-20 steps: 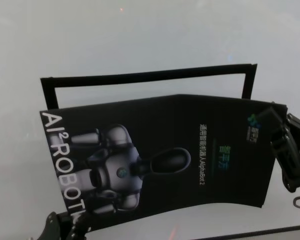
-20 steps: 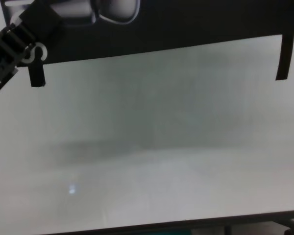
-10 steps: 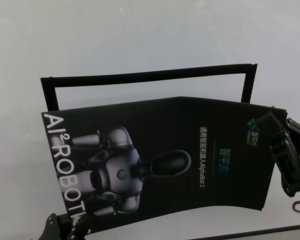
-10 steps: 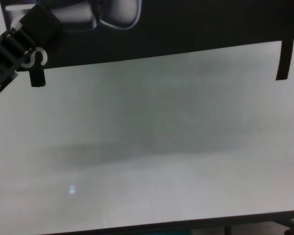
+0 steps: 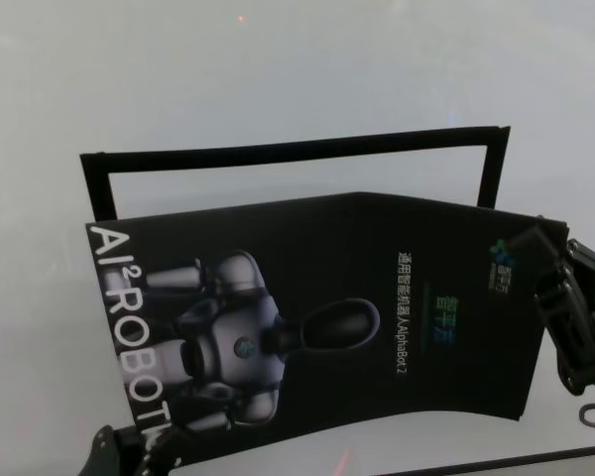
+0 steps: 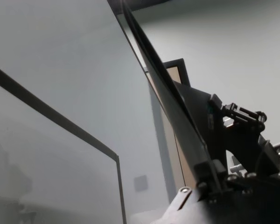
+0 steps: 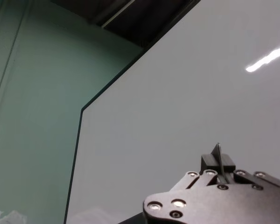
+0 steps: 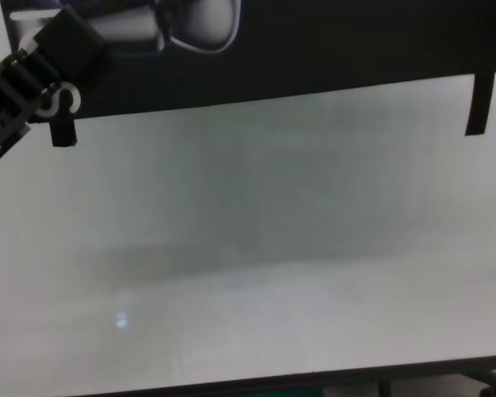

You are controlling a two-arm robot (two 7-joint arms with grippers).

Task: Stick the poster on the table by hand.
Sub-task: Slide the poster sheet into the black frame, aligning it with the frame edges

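White table (image 5: 278, 79); poster (image 5: 327, 317) above it, pinched between left claw (image 5: 129, 458) and right claw (image 5: 555, 297).

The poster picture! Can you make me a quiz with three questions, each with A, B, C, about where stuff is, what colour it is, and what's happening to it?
1. Where do the black tape strips show?
A. Behind the poster's far edge
B. On the robot picture
C. Hanging off the table

2. What colour are the poster's big letters?
A. Red
B. White
C. Yellow

3. How is the poster being handled?
A. Lying untouched
B. Rolled into a tube
C. Held at both ends, its middle bulging

Answers: 1 A, the strips frame the white table beyond it. 2 B, white on black. 3 C, the left gripper and the right gripper each pinch an end.
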